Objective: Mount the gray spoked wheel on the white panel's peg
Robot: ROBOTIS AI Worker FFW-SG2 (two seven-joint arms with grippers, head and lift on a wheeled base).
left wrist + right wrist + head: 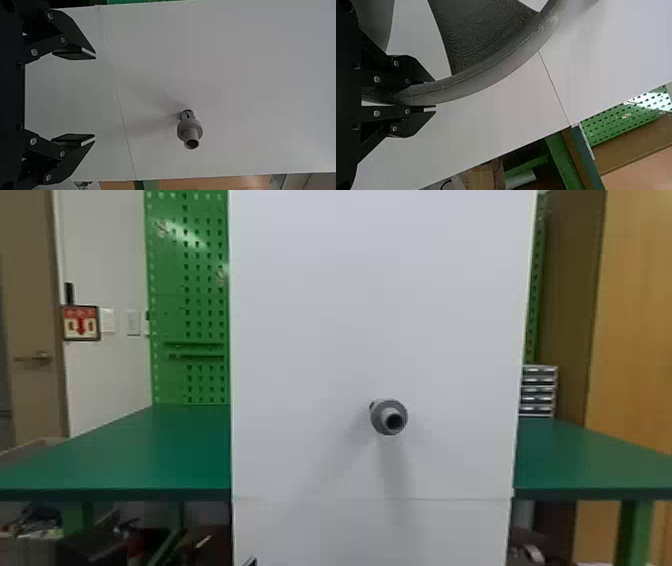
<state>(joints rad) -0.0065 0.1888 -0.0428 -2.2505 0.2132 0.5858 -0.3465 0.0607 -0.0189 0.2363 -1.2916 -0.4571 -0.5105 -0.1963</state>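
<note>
my right end effector grasps the wheel, off the peg; my left end effector is spread, empty. i judge this the approach: next, raise and centre the wheel before pushing on.

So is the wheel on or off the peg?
Off. The peg sticks out bare, and the right hand grips the wheel by its rim.

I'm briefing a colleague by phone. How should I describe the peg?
Find the tall, smooth white panel before the green worktop. Above its horizontal seam, near mid-width, a gray, round, collared peg juts towards you. Unlike the flat green pegboard behind, with its many small holes, it ends in one round, dark opening.
</note>
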